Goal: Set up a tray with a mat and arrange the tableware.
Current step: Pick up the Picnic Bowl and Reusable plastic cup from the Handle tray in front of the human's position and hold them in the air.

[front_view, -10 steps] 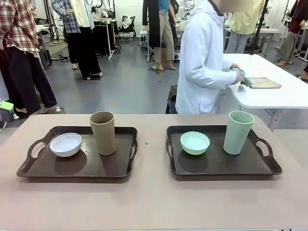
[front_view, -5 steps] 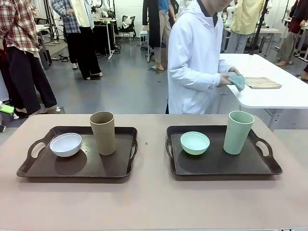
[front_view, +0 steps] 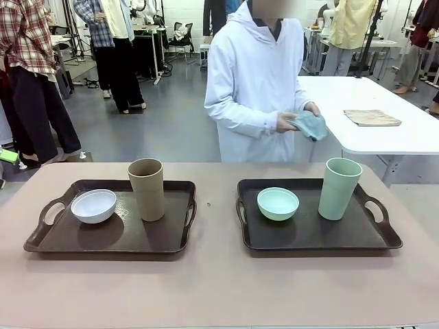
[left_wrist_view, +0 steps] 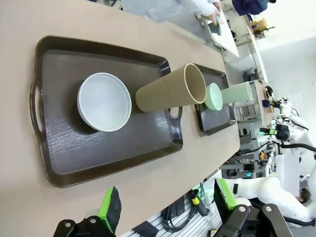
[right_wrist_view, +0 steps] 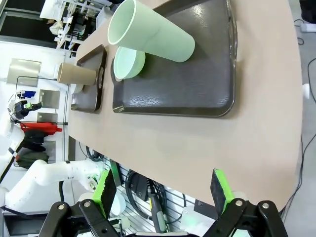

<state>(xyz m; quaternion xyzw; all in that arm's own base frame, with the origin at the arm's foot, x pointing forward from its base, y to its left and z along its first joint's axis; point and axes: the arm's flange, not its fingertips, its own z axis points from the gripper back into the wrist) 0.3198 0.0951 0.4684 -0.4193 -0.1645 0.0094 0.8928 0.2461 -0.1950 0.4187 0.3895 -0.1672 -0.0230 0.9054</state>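
Two dark brown trays lie side by side on the table. The left tray (front_view: 82, 236) holds a white bowl (front_view: 94, 205) and a brown tumbler (front_view: 147, 190). On the right tray (front_view: 309, 233) stand a mint bowl (front_view: 278, 203) and a pale green tumbler (front_view: 339, 188). At the far side a person holds a folded teal mat (front_view: 309, 125) in both hands. My left gripper (left_wrist_view: 166, 205) hangs open over the table's near edge, short of the white bowl (left_wrist_view: 104, 101) and the brown tumbler (left_wrist_view: 170, 91). My right gripper (right_wrist_view: 162, 190) is open too, off the near edge, apart from the pale green tumbler (right_wrist_view: 150, 33) and the mint bowl (right_wrist_view: 129, 61).
A tan mat (front_view: 372, 118) lies on a white side table (front_view: 411, 140) behind and to the right. Bare tabletop (front_view: 219, 288) runs between the trays and the near edge. Other people stand farther back in the room.
The person has turned away from the side table to face this table, carrying the teal mat along. The trays, the tableware and both grippers have stayed put.
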